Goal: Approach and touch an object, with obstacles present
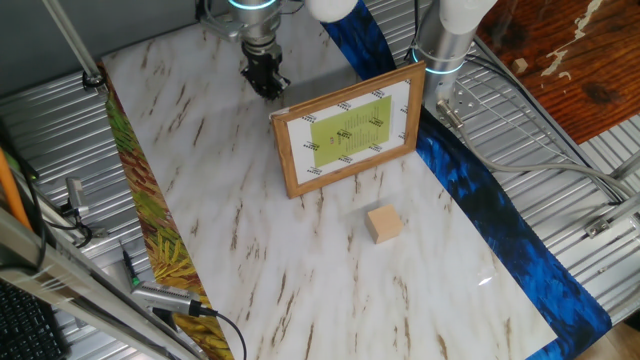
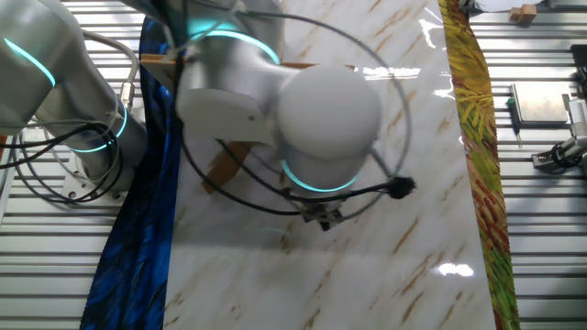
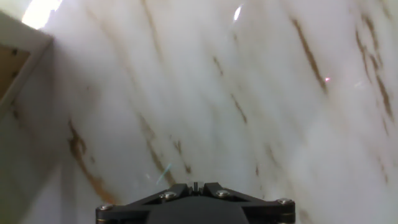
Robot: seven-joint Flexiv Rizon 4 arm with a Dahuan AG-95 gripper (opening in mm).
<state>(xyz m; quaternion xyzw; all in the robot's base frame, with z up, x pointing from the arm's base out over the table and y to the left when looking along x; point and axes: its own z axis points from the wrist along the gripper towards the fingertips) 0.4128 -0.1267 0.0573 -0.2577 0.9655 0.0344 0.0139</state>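
A small light tan wooden cube (image 1: 384,224) with plain faces sat flat on the marble-patterned counter (image 1: 250,230), turned slightly askew. Behind it, apart from it, a rectangular picture frame (image 1: 349,130) stood upright on its long edge, leaning back a little; it had a brown wood border, a white mat and a yellow-green printed panel.

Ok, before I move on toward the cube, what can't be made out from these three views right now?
- Wooden cube: seen only in one fixed view; the arm's body blocks it in the other fixed view, and the hand view does not reach it.
- Picture frame: its printed panel text is too small to read; the hand view cuts it off at the left edge.
- Gripper: fingertips too small and dark in one fixed view, but in the hand view it is shut.
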